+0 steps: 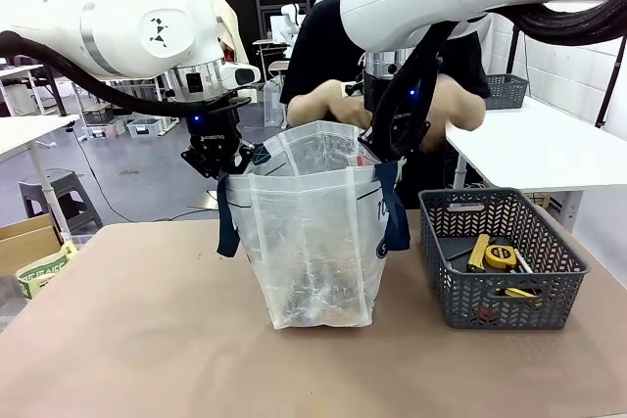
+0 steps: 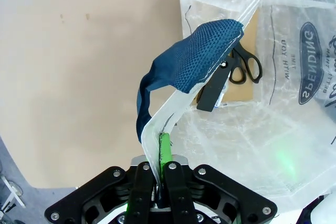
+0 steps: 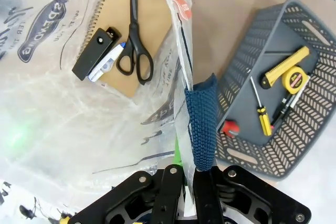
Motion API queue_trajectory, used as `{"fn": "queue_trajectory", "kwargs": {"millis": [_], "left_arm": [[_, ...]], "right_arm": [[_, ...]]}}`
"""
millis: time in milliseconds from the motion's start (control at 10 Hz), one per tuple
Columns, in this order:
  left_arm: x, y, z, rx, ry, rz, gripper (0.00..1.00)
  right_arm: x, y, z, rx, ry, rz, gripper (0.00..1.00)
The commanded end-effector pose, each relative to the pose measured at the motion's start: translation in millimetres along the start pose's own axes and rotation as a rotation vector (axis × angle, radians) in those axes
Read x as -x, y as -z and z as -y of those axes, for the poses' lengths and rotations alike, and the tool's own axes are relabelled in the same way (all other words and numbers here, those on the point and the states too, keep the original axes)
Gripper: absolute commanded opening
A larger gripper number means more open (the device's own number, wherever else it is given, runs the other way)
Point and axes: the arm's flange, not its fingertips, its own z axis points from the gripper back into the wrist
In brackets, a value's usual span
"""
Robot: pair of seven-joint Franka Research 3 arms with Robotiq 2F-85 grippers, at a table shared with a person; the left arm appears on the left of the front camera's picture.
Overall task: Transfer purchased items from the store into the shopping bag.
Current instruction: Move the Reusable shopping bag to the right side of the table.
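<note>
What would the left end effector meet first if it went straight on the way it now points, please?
The left end effector is shut on the shopping bag at its rim, so it would push that rim first; the navy strap handle lies just ahead, then likely the table, though depth is unclear.

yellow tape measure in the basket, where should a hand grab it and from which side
Likely from straight above: the walls of the grey basket block any sideways approach. The yellow tape measure lies flat on the basket floor, so close the hand across the two narrow sides of its case. The screwdriver lies close beside it, so keep clear of that.
</note>
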Motion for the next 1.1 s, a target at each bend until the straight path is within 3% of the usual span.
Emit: {"fn": "queue_trajectory", "kwargs": {"millis": [0,1000], "left_arm": [[0.3,-3.2,-1.6,0.001,-0.003,0.006,0.00],[0.3,-3.2,-1.6,0.001,-0.003,0.006,0.00]], "right_arm": [[0.0,-3.0,0.9,0.002,-0.001,0.007,0.00],[0.0,-3.0,0.9,0.002,-0.001,0.007,0.00]]}}
